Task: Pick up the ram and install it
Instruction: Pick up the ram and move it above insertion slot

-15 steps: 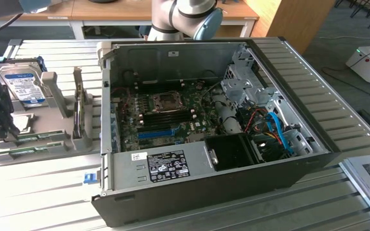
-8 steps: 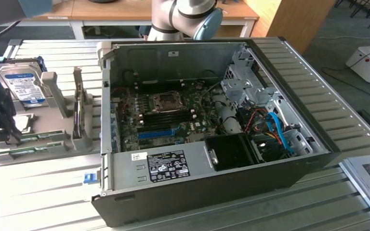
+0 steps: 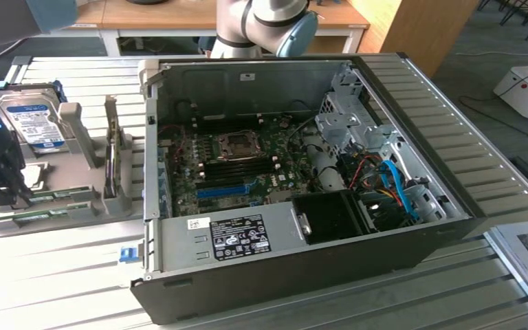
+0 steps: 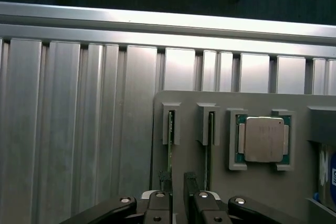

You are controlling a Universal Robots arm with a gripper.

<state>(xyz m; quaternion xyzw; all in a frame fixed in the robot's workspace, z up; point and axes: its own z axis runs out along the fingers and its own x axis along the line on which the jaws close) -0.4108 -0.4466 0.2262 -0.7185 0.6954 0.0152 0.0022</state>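
While the ram (image 4: 170,140) stands on edge in a narrow slot of the grey holder (image 4: 189,103), the jaws hang close over one end of it. They are parted by a narrow gap, with nothing held between them. Of the two dark fingertips (image 4: 190,182), one lines up with the ram's green edge. The other sits between that edge and a second stick (image 4: 210,145) in the neighbouring slot; whether either fingertip touches a stick cannot be told. Just beyond the second stick a processor (image 4: 265,139) lies flat in its own nest, metal lid up. The holder rests on the ribbed aluminium surface (image 4: 63,140), outside the open computer case (image 3: 291,289) and beside its wall at the exterior view's left. The holder also carries a hard drive (image 3: 30,124) with a blue-and-white label and an upright expansion card (image 3: 111,155). Inside the case the motherboard (image 3: 190,168) lies flat, with a blue slot (image 3: 223,190) nearer the camera than the processor socket (image 3: 238,142) and dark slots running between the two. The arm (image 3: 259,24), pale with a blue cap, rises behind the case.
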